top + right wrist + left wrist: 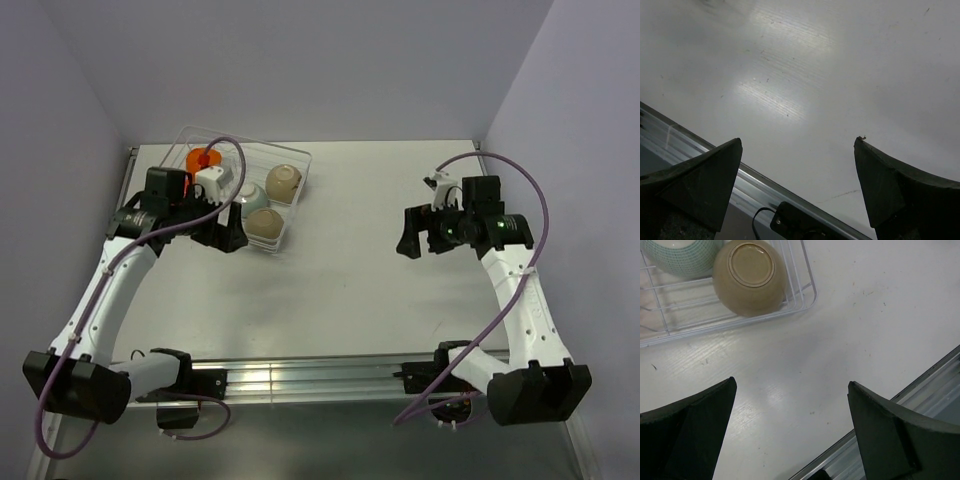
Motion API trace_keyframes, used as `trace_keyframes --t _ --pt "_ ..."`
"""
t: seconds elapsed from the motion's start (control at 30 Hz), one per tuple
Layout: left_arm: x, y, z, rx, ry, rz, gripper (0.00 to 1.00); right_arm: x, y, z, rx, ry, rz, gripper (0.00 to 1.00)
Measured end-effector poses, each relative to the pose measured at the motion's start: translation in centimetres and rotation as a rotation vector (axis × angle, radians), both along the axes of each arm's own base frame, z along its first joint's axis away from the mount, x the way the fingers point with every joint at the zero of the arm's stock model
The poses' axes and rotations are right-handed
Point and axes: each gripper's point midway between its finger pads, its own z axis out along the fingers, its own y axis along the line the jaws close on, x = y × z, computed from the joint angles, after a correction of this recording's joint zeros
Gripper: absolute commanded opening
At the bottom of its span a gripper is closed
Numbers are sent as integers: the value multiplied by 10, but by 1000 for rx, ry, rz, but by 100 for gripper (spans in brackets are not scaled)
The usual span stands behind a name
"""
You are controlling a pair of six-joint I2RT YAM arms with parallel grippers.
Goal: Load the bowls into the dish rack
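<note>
The dish rack (pixel 298 160), a clear tray with white wire inside, stands at the table's back left. All the bowls sit in it: the orange bowl (pixel 203 158), a cream bowl (pixel 283 181), the teal bowl (pixel 250 196) and a second cream bowl (pixel 266 223). My left gripper (pixel 228 238) is open and empty, just beside the rack's near corner. In the left wrist view the gripper (pixel 792 390) hangs over bare table, with the upturned cream bowl (pixel 750 277), the teal bowl (pixel 682 255) and the rack wire (pixel 805 292) beyond. My right gripper (pixel 408 233) is open and empty over the table's right half (pixel 797 142).
The grey table top (pixel 340 280) ends in a metal rail (pixel 310 375) at the near edge, also seen in the wrist views (pixel 920 390) (pixel 685 137). Purple walls close in the back and both sides. Purple cables loop off both arms.
</note>
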Motion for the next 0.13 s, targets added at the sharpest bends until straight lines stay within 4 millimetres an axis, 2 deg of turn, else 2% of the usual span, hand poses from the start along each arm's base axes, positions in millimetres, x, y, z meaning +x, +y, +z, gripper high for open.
trace_keyframes --t 0.13 --pt "-3 3 0 7 -25 11 100 -8 -1 -3 -1 -9 -3 100"
